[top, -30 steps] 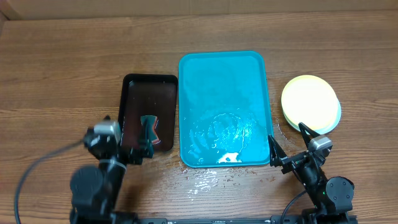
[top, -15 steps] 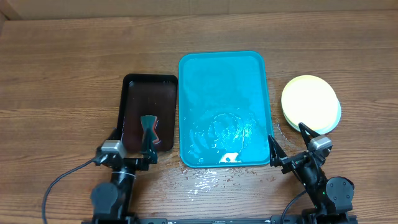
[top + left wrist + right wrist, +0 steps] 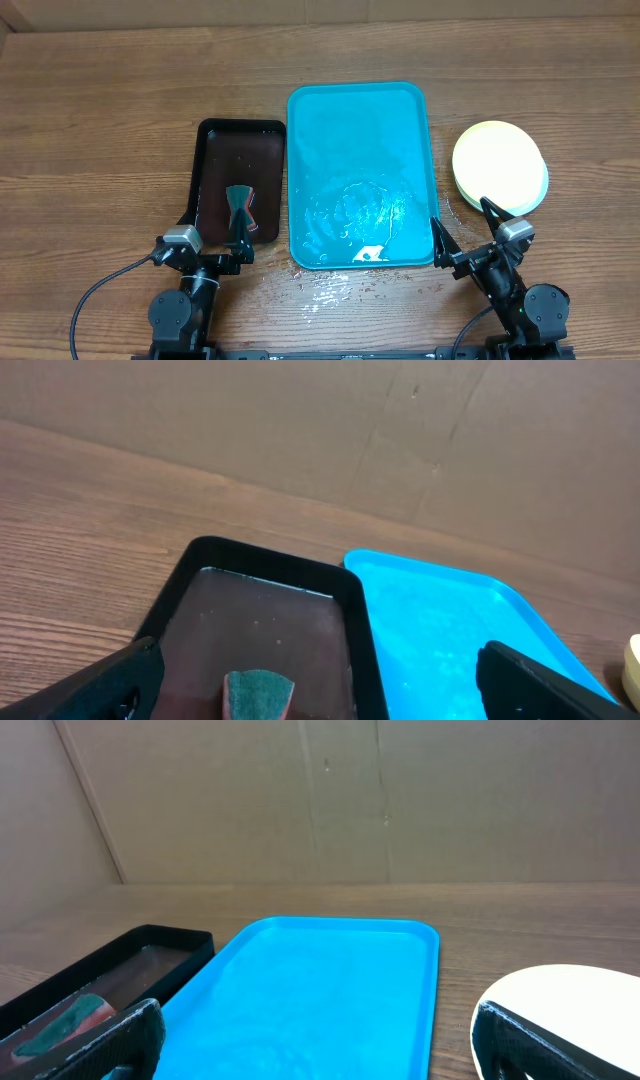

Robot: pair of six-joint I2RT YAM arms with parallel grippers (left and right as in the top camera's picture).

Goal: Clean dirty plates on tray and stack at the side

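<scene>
Since a second ago the left arm has drawn back from over the black tray (image 3: 240, 160) toward the near edge of the worktop (image 3: 100, 120), while the right arm has not shifted. The left hand (image 3: 213, 232) now hovers well above that tray's near end with its fingers spread wide and nothing between them. In its wrist view a green and red sponge (image 3: 258, 695) lies inside the black tray just ahead of the gap. The right hand (image 3: 465, 225) is likewise wide apart and empty, at the near right corner of the tray (image 3: 350, 120). This large turquoise tray lies in the middle of the worktop just right of the black one, with no plate on it and water glistening over its near half. A little water (image 3: 325, 290) also lies on the wood in front of it. The plates (image 3: 498, 165) are stacked on the worktop to the right of the tray, apart from it. A pale yellow-green one is on top and a light blue rim shows beneath at the right.
</scene>
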